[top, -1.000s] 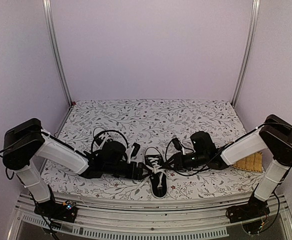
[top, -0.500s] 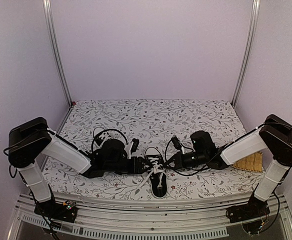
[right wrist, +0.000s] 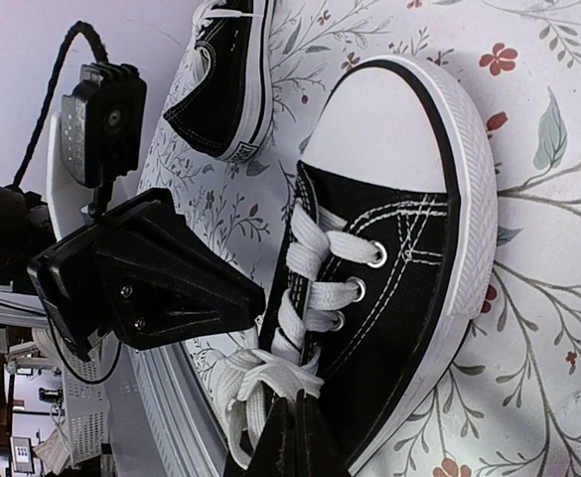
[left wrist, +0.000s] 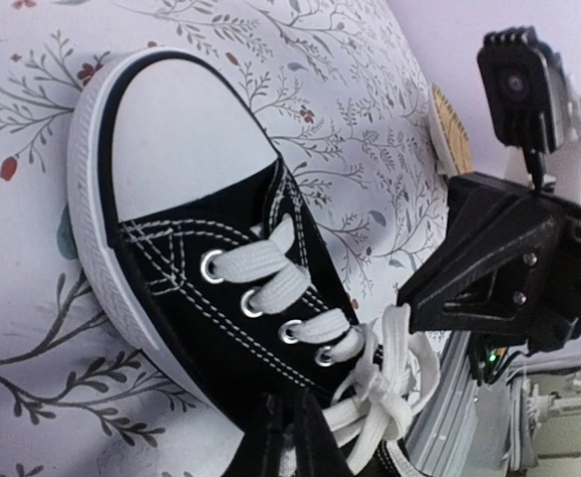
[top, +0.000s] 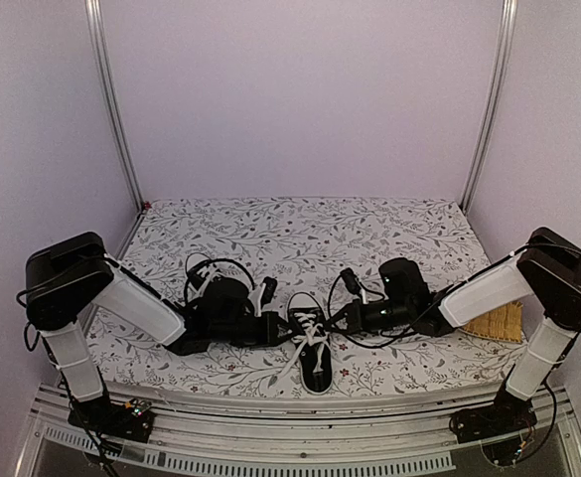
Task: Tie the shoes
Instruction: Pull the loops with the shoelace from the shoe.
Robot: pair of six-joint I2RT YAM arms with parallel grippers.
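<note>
Shoes, a small black canvas pair, lie on the flowered tablecloth. The middle shoe stands on its sole near the front edge, between the two arms. Its toe points at the back wall and its heel toward the arm bases. It is a low-top with a smooth white toe cap and a ribbed white rubber sole edged with a thin black line. There is white double stitching on the side, and four metal eyelets in the row I can see. The flat white laces run in crossed bars up the front and end in a loose bunch at the top of the tongue. I cannot tell whether that bunch is a real knot. One strand trails onto the cloth on the left arm's side.

The left gripper reaches in low from its side, its fingers drawn close together with a bit of white lace showing between them. The right gripper faces it across the shoe with its fingers pressed together. Its tips are right at the bunch, and a lace runs up to them.

The other shoe shows from the right wrist and from above, lying beyond the left gripper and well apart from the first. A slatted wooden mat sits by the right arm.
</note>
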